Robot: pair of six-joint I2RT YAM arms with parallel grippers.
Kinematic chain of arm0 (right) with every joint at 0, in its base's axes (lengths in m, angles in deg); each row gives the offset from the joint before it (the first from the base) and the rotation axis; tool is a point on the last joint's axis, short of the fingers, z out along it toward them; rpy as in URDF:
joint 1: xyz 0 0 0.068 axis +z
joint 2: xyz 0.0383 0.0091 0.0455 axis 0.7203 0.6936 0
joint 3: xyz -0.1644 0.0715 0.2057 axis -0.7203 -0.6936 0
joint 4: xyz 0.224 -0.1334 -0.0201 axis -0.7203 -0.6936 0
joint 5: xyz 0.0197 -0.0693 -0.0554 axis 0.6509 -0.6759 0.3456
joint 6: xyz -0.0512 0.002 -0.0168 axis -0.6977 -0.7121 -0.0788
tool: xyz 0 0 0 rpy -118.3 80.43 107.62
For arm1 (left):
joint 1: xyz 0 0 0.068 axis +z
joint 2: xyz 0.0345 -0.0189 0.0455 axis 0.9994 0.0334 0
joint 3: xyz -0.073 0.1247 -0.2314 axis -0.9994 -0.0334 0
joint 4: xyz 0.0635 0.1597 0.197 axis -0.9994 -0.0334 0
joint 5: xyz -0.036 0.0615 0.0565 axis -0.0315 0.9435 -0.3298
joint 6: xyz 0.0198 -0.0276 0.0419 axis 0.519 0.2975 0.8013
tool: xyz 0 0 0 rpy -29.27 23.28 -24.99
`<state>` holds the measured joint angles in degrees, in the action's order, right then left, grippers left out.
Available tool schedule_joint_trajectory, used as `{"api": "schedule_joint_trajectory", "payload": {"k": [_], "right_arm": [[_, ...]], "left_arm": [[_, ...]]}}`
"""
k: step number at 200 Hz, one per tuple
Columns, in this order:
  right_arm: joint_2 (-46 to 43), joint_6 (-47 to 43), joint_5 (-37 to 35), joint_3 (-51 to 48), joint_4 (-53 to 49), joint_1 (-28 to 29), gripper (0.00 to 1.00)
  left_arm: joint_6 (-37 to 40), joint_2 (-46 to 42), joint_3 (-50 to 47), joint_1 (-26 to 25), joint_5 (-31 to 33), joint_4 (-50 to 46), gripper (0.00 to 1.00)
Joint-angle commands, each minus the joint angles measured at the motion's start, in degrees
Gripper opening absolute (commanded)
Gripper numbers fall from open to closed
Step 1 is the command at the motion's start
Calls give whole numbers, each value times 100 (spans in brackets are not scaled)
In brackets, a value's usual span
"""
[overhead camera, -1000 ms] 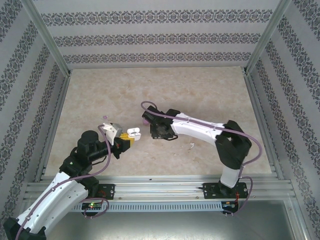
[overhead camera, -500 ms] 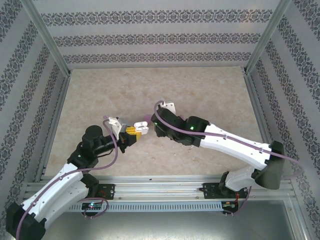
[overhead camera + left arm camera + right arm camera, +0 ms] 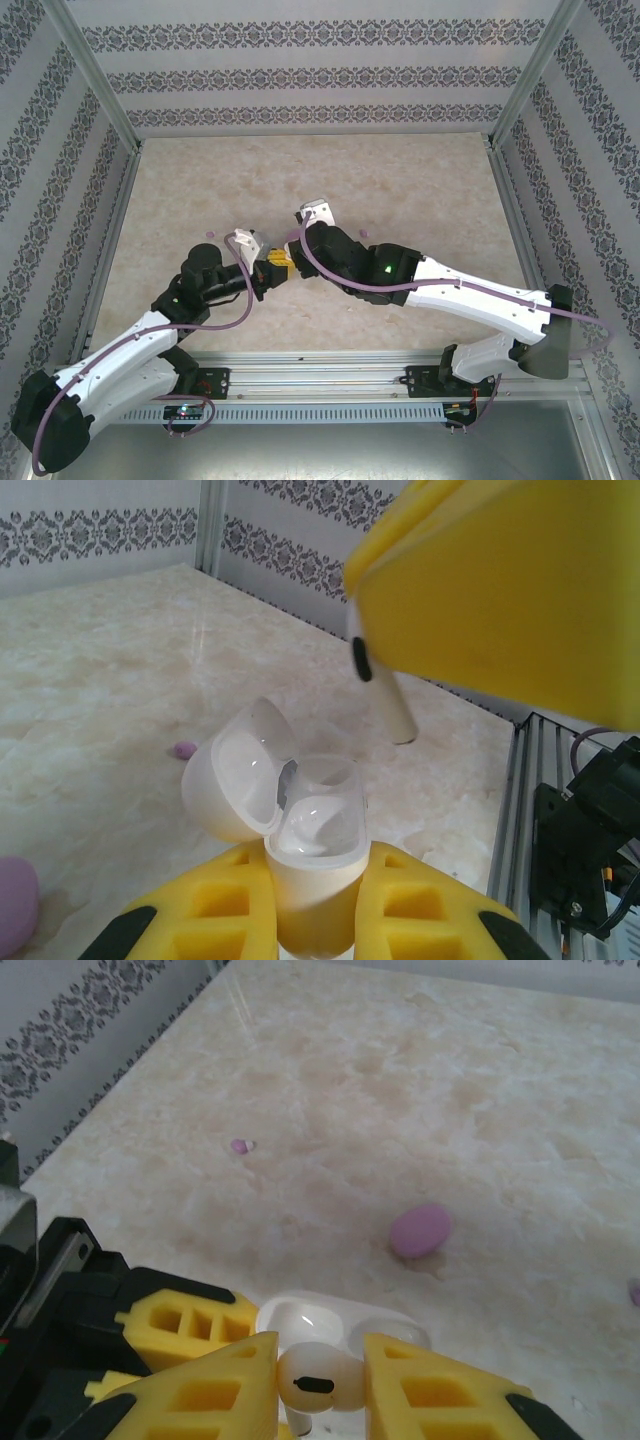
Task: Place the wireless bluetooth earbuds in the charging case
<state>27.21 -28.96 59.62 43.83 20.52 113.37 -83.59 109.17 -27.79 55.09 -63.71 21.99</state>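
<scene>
Meeting in the middle of the marble-patterned table [image 3: 400, 170], the two arms are nose to nose. The left gripper [image 3: 315, 915] has its yellow fingers clamped on the lower body of the white charging case [image 3: 312, 830] and holds it upright off the table. The lid is swung open and tipped back to one side. Right there above it, the right gripper [image 3: 318, 1388] is pinching one earbud [image 3: 312, 1375] between its yellow pads, head squeezed tight, stem pointing down.

From the left wrist camera, that stem hangs just above and a little to the side of the case's open mouth, apart from it, so the bud is not seated yet. From the right wrist camera, the glossy white wells of the case sit just beyond the pinched bud. Whether anything lies in those wells, I cannot tell.

Out on the table beyond, a purple pebble-shaped object [image 3: 420, 1230] lies flat, with a much smaller purple bit [image 3: 240, 1146] farther off.
</scene>
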Motion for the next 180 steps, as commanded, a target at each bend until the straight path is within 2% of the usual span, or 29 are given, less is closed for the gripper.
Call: {"api": "schedule_joint_trajectory", "payload": {"k": [1,35,122,180], "right_arm": [[37,-141,-88,-146,409,-30,25],[-45,147,248,-365,674,-232,25],[-302,568,390,-995,1079,-261,25],[-316,895,559,-1151,1217,-337,25]], "left_arm": [[65,-49,129,-131,41,415,0],[-40,-49,26,-254,137,592,0],[-375,353,-25,-344,402,1249,0],[-396,435,-10,-395,503,1342,0]]}}
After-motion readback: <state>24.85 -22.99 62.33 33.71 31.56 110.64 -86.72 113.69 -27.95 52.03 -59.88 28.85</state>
